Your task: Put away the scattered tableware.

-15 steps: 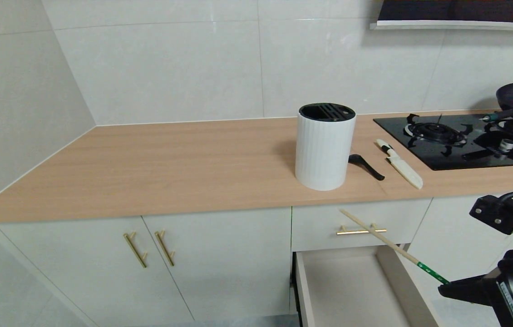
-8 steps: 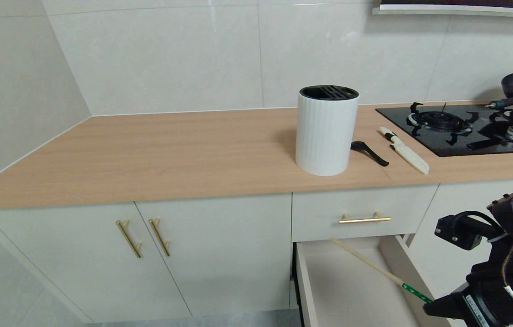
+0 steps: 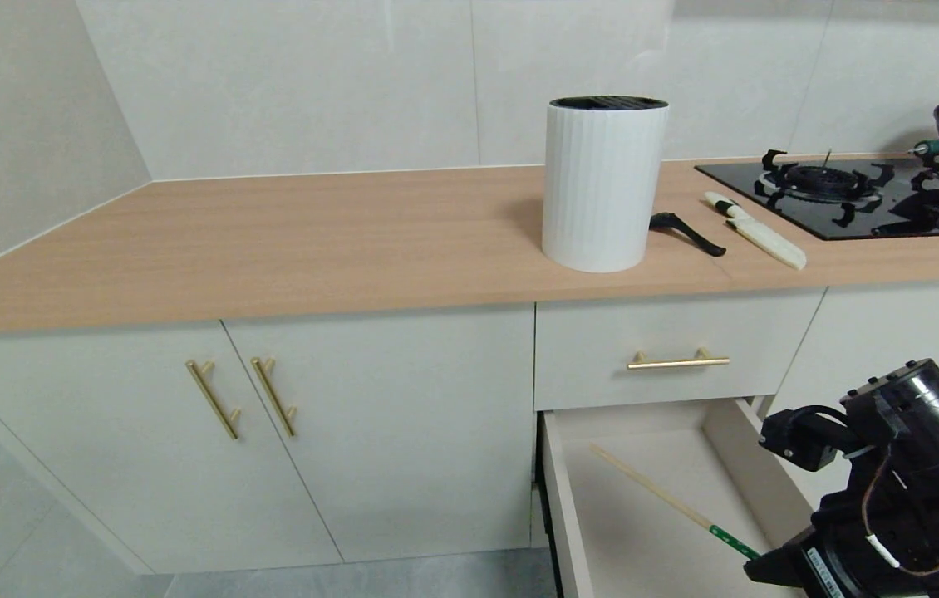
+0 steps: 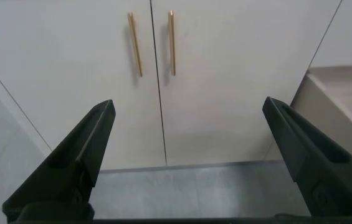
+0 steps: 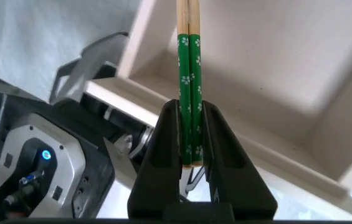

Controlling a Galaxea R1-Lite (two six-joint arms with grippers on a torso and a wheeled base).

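Now right pincer [image 5: 189, 124] tight around chopsticks [image 3: 661, 498] over open drawer [image 3: 636, 419], left pincer [image 4: 187, 106] wide apart.

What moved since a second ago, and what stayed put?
The right gripper lowered the chopsticks from in front of the upper drawer's handle down into the open drawer, still pinched in its fingers. The head camera sank too. The white holder, black spoon and knife stayed on the counter.

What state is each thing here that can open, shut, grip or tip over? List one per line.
Lower pale drawer: open.
Upper pale drawer with brass handle: shut.
Pale double cupboard doors: shut.
White ribbed cylindrical holder: upright.
Right gripper: shut on green-ended wooden chopsticks.
Left gripper: open.
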